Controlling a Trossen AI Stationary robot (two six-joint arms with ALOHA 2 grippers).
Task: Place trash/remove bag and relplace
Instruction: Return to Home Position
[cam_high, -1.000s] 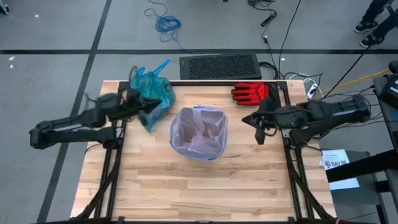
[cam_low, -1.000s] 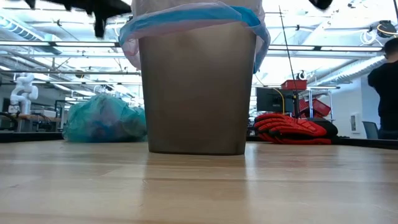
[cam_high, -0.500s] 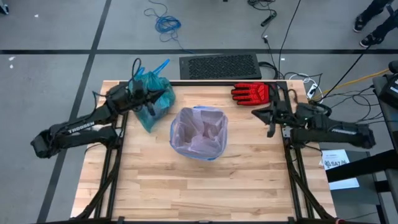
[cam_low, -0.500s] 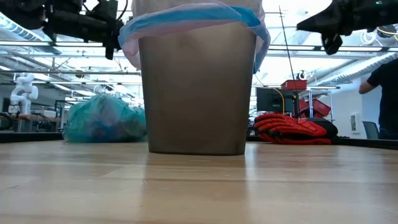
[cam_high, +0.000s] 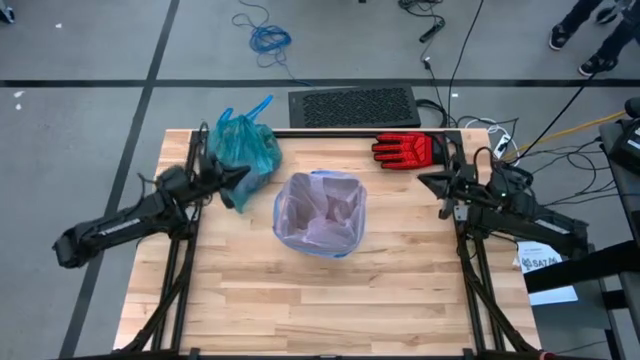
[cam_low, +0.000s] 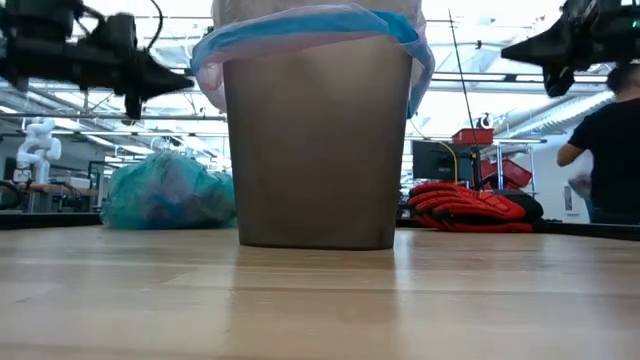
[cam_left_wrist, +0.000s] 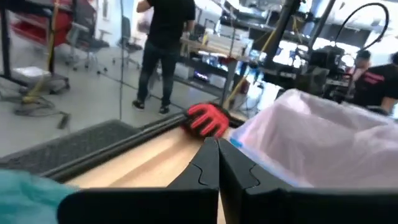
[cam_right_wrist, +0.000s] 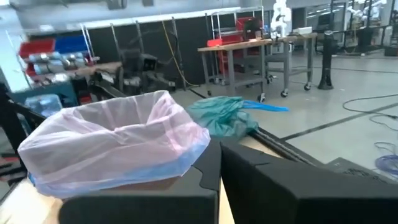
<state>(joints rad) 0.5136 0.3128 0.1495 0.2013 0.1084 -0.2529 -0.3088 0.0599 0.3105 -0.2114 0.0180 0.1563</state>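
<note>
The bag is out and the bin is relined.
At mid-table the bin wears its pink liner. On either side the left gripper and right gripper hover clenched and empty, probably because the work is done. Beyond them the bag rests by the far left edge, out of the way.

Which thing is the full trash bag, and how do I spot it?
Find the wooden table with the bin standing in its middle. Toward the far left corner lies the bag, a stuffed lump with handles sticking up. It alone is crinkly teal-green; the liner in the bin is pale pink and the glove is red.
</note>
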